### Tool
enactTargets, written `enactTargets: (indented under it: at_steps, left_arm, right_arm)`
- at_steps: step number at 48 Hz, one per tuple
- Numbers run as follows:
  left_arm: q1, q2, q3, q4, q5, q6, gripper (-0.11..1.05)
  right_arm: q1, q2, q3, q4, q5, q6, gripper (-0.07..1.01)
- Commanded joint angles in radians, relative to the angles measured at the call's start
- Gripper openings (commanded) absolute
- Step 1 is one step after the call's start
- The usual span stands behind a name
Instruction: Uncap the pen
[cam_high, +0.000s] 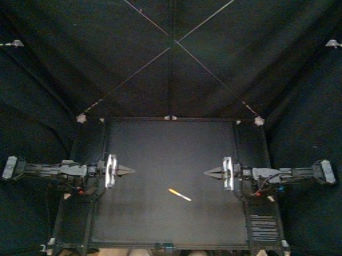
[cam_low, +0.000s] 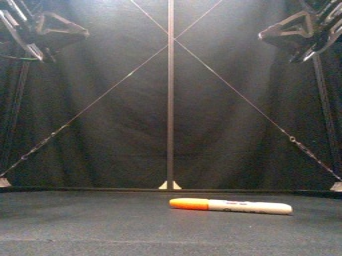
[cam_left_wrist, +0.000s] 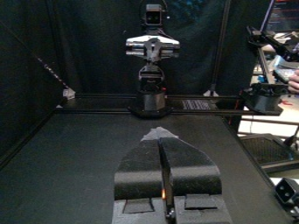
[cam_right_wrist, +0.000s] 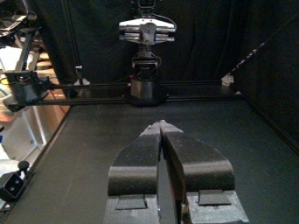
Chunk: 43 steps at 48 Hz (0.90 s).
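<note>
from above, the pen (cam_high: 179, 194) was too small for me to tell its capped end. at table level its print (cam_low: 247, 207) was too small to read, and the upper corners cut off the left arm (cam_low: 47, 30) and right arm (cam_low: 291, 30).

a small black table (cam_high: 158, 150) carries one marker pen (cam_high: 179, 194), lying flat on its dark top a little right of the middle and nearer the front edge, at a slant. seen from the front, the orange cap (cam_low: 190, 203) sits on the pen's left end and the white barrel (cam_low: 254, 207) runs to the right.
</note>
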Motion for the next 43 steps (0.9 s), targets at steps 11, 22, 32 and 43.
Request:
enactTargets:
  at_steps: [11, 22, 32, 43]
  left_arm:
    - [-0.005, 0.161, -0.012, -0.02, 0.043, -0.0015, -0.03]
    - [-0.005, 0.264, -0.031, -0.02, 0.043, 0.0015, -0.03]
    - [-0.006, 0.265, -0.026, -0.02, 0.043, -0.0015, -0.03]
    - [-0.006, 0.265, -0.021, -0.02, 0.043, -0.0015, -0.03]
  right_arm:
    - [0.038, 0.201, -0.067, 0.075, 0.015, 0.066, 0.0]
    - [0.144, 0.445, -0.199, 0.195, 0.153, 0.12, 0.0]
    - [0.163, 0.583, -0.275, 0.348, 0.298, 0.12, 0.02]
    - [0.176, 0.744, -0.318, 0.436, 0.37, 0.12, 0.38]
